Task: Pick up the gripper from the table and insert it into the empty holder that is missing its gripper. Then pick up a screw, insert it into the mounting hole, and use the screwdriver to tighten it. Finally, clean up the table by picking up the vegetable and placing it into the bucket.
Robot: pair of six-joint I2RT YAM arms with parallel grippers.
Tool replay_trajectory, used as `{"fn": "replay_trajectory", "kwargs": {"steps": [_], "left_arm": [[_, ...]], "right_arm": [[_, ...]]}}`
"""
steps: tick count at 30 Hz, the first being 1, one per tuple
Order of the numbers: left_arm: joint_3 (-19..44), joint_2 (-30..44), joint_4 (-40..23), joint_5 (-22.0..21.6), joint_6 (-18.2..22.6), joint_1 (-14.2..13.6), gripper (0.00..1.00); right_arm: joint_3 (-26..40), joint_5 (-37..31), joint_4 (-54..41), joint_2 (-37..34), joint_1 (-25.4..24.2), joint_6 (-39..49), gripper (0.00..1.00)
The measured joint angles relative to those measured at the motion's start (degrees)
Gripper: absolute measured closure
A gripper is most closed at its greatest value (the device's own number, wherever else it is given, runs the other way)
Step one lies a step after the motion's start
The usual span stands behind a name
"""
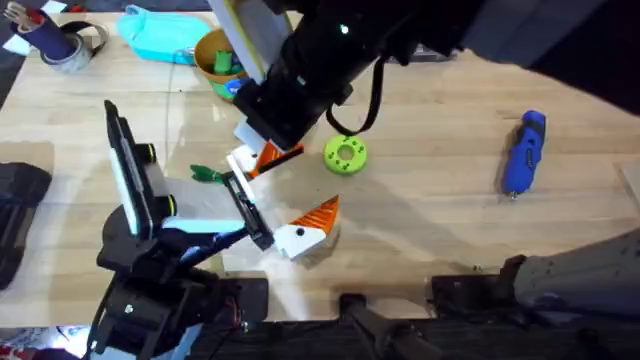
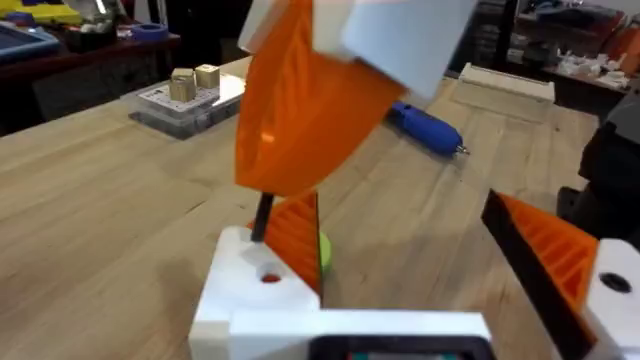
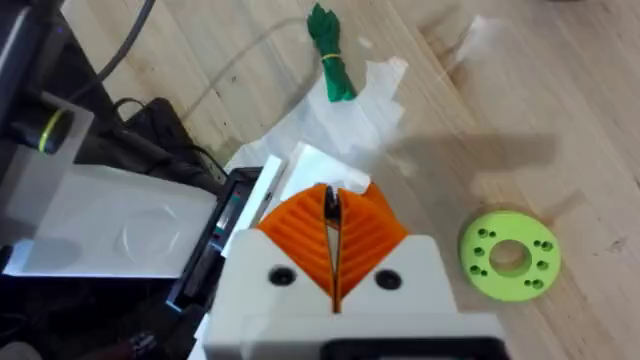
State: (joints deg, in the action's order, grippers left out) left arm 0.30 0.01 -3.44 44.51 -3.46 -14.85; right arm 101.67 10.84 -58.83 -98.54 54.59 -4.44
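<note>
Right tool (image 3: 335, 255) of mine pinches a thin dark screw over the white holder (image 2: 262, 290); my left tool is wide open. Screw insertion is underway, I judge. Next I need the screwdriver (image 1: 523, 152), lying far right on the bench (image 1: 430, 215).

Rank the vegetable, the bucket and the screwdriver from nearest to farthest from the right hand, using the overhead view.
Measured from the right hand:
1. The vegetable, just beside it, toward the left arm's side.
2. The bucket, at the far edge of the table.
3. The screwdriver, far off on the right side.
</note>
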Motion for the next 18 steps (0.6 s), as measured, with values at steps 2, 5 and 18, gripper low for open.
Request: {"fn": "replay_trajectory", "kwargs": {"steps": [2,5,18], "left_arm": [[0.0,0.0,0.0,0.0,0.0,0.0,0.008],[0.0,0.0,0.0,0.0,0.0,0.0,0.008],[0.0,0.0,0.0,0.0,0.0,0.0,0.008]], "right_arm": [[0.0,0.1,0.0,-0.2,0.0,0.0,0.996],[0.0,0.2,-0.1,-0.7,0.0,0.1,0.996],[0.0,0.6,-1.3,-1.2,0.4,1.3,0.996]]}}
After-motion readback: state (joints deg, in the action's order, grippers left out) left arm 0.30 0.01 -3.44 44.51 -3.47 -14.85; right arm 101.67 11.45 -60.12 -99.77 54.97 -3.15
